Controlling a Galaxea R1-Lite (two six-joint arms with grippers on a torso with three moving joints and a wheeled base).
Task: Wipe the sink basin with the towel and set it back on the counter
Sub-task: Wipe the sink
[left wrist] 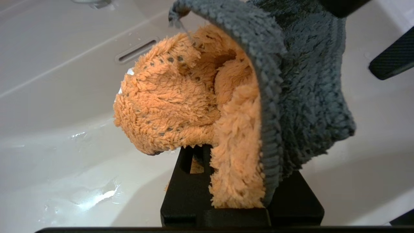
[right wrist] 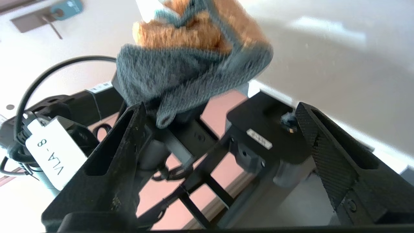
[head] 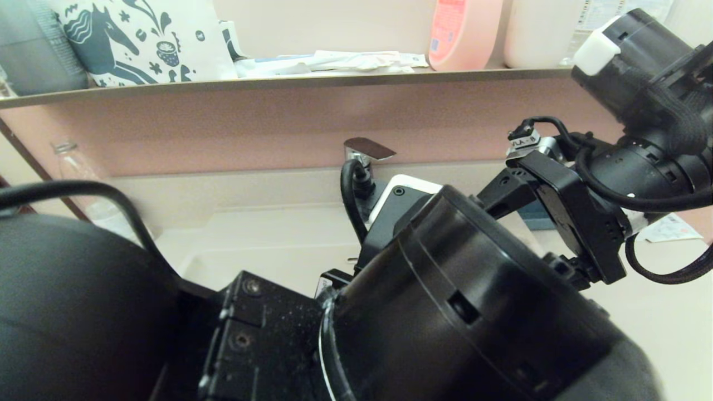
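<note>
- Clearly, the left gripper (left wrist: pixel 226 181) is clamped on the towel (left wrist: pixel 226 106), which bunches over the wet basin (left wrist: pixel 64 129), its overflow slot (left wrist: pixel 136 51) at about 10 o'clock of the cloth.
- Risk: the loose grey flap could slip free or drag if the grip is shallow.
- The left arm fills the head view's middle, angled down into the basin (head: pixel 267 245).
- The right gripper (right wrist: pixel 223 145), jaws apart and empty, hangs close to the towel (right wrist: pixel 190 64); the arms could collide.
- The counter (head: pixel 668 301) lies at 3 o'clock.
</note>
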